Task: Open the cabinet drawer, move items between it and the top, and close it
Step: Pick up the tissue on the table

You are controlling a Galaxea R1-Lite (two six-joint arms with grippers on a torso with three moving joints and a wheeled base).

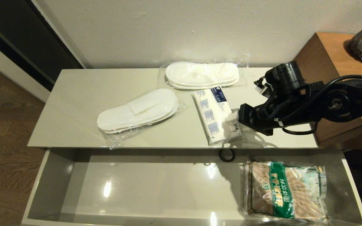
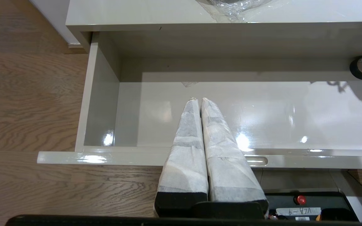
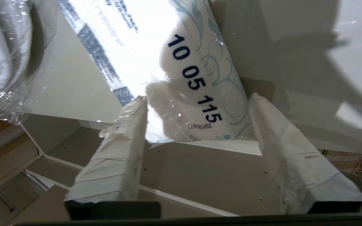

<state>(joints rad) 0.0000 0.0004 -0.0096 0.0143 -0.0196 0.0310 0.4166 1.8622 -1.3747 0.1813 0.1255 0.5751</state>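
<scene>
Right tool [image 3: 196,100] — white, blue-printed tissue pack [image 1: 216,115]

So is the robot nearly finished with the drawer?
Not yet. The drawer is open. Both slipper pairs and the tissue pack lie on the top. The right gripper is open around the pack's end, not gripping it. The left gripper is shut over the drawer. The sachet bag is inside. Closing remains.
</scene>
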